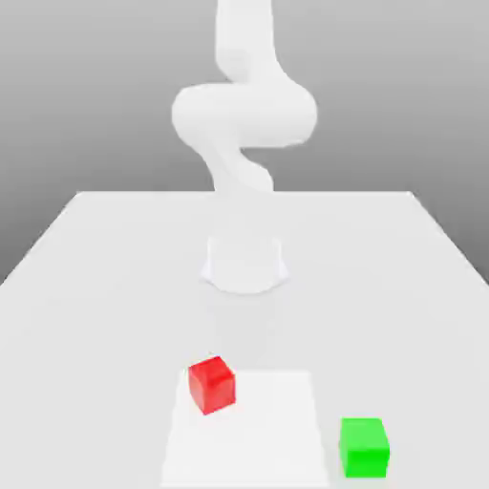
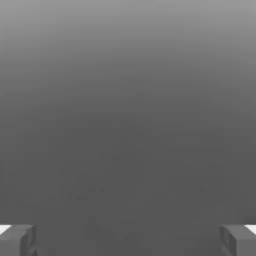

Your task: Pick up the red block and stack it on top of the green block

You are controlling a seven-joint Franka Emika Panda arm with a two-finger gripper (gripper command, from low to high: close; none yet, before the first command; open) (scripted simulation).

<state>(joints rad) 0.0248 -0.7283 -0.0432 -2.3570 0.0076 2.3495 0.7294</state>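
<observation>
The red block sits on the white table, toward the table's near edge in the exterior view and a little to that view's left of the middle. It is turned slightly, so that one corner faces the camera, and it rests flat on the surface, at the far left corner of a paler square patch that reaches to the near edge. The green block lies close to the near edge as well, toward the exterior view's right of the red one and just beyond the patch's right side. The two blocks are apart, with bare surface between them, and nothing rests on either.

Farther back, near the middle of the table, stands the arm, its white base planted on the surface and its links rising and curling upward.

In the hand view the gripper has its two grey fingertips spread wide, with nothing between them; behind them is plain grey background.
</observation>
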